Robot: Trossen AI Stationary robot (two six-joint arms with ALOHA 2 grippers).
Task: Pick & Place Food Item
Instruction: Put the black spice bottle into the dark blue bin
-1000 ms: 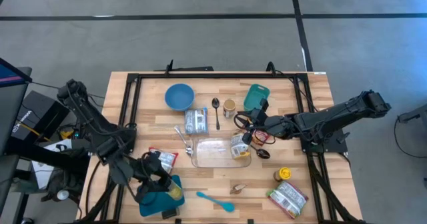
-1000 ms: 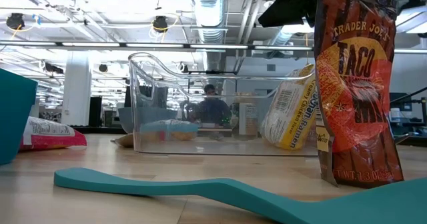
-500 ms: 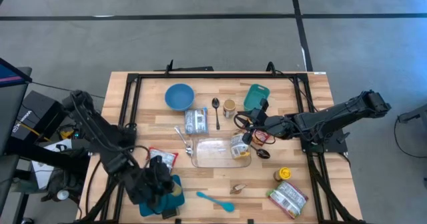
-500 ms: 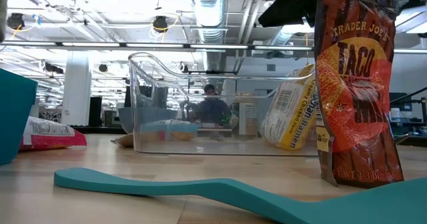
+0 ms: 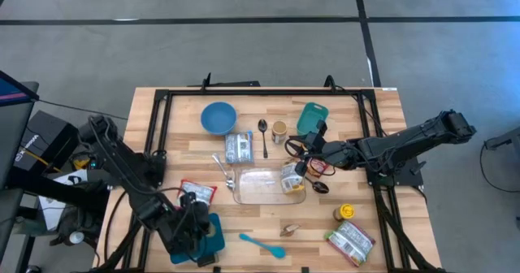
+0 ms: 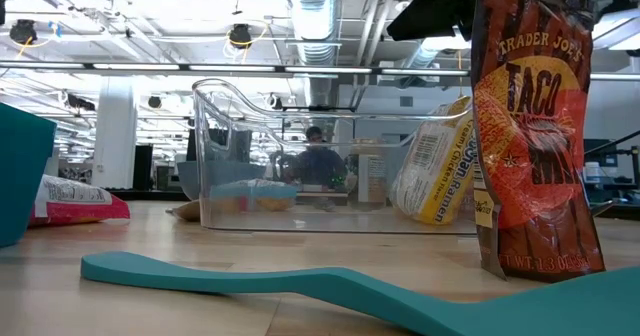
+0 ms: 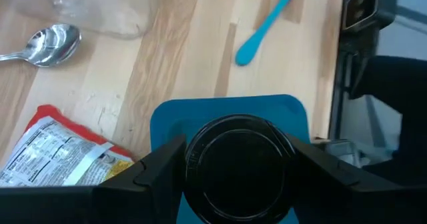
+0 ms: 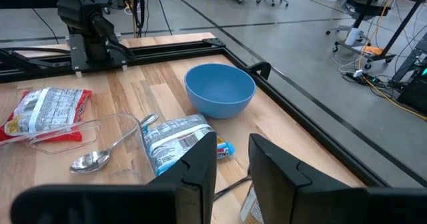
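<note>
Pale wooden tabletop (image 5: 244,216), matt and grained; clear glossy plastic container (image 6: 300,156); polished metal spoon (image 7: 47,43); smooth matt teal spatula (image 6: 300,281); crinkled glossy foil taco-mix packet (image 6: 530,126); smooth blue bowl (image 8: 220,89)

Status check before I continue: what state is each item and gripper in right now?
left gripper: shut on dark-lidded jar, over teal container
dark-lidded jar: held, upright
teal container: upright, under the jar
right gripper: at the clear bin
clear bin: upright, holding ramen packet
ramen packet: leaning against bin wall
blue bowl: upright, empty
taco pouch: standing upright
</note>
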